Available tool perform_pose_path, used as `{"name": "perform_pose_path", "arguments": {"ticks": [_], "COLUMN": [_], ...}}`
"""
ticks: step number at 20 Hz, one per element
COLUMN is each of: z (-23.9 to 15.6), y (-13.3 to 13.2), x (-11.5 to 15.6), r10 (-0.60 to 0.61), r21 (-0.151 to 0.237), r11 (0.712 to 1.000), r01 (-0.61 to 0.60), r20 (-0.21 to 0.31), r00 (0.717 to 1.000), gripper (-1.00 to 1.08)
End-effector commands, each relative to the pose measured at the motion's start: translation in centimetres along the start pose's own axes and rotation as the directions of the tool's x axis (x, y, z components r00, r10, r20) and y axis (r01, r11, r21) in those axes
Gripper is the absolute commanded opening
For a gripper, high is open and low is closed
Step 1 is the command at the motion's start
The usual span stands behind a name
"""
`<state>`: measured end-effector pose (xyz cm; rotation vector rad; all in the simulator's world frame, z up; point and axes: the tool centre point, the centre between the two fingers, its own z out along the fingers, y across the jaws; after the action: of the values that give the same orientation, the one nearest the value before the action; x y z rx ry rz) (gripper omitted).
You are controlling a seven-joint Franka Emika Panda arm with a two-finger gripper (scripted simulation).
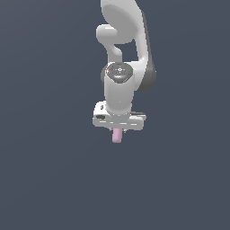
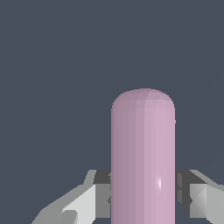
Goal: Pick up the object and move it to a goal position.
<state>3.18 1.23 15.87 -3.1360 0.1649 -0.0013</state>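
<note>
The object, a pale pink rod with a rounded end [image 1: 117, 135], pokes down from under the white hand of the arm in the exterior view. In the wrist view the rod [image 2: 143, 157] fills the middle, and the gripper [image 2: 143, 197] is shut on it, a grey finger [image 2: 94, 197] pressed against each side. The gripper [image 1: 117, 130] sits at the middle of the exterior view, its fingers mostly hidden behind the hand. The rod's upper end is hidden inside the grip.
The white arm [image 1: 123, 54] rises from the hand toward the top of the exterior view. Around it there is only a plain dark grey-blue background, with no other object or marker showing.
</note>
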Motion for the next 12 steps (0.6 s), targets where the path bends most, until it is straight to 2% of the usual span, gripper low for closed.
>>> {"name": "perform_pose_path", "arguments": {"ticks": [1, 12], "z": [-2.3, -10.3], "y": [1.1, 4.7], "x": [1.2, 5.8], "r10": [0.000, 0.000], "r21": [0.000, 0.000], "r11": [1.000, 1.000], "r01": [0.000, 0.000], "r20": [0.001, 0.001], "r00": [1.000, 1.000], "gripper": [-1.00, -1.00]}}
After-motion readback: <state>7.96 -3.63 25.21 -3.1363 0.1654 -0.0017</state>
